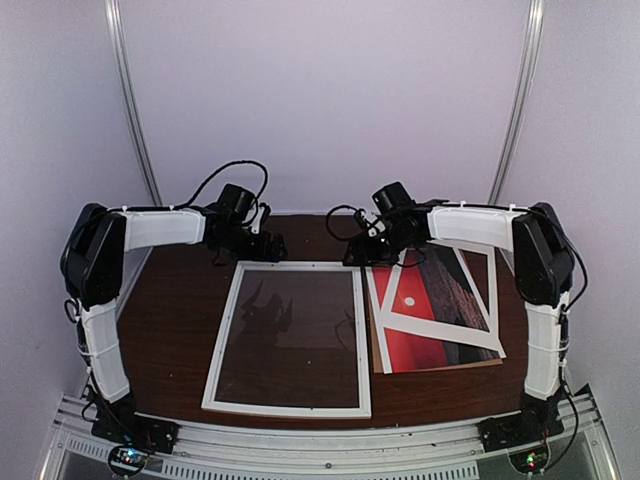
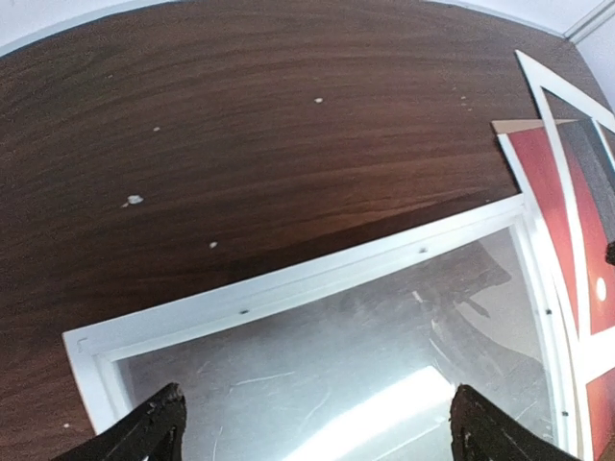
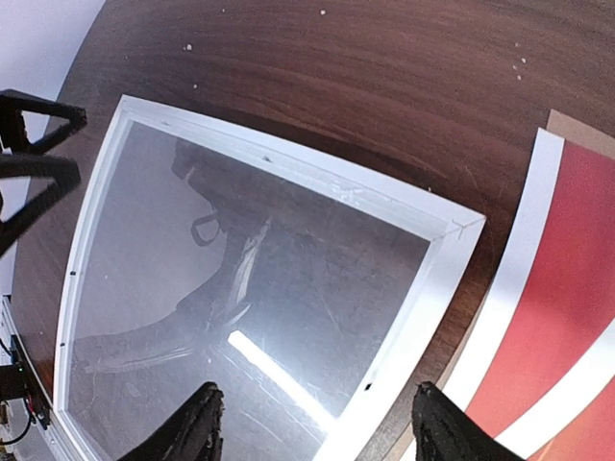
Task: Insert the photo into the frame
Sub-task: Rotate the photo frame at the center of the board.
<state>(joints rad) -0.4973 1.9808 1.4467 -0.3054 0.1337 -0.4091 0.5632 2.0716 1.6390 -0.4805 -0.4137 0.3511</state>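
approach step: both arms over the frame's far edge, photo not yet grasped.
left gripper [image 2: 317, 437] wide open, empty, frame [image 1: 285, 408] directly beneath; right gripper [image 3: 312, 423] jaws apart, empty, photo [image 1: 415, 350] just to its right under a white mat [image 1: 440, 331]; next it probably must reach right and pinch the photo's edge.

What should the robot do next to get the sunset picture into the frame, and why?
Probably move the open, empty right gripper sideways to the edge of the white mat. The mat lies crooked on top of the photo, so it likely has to come off first.
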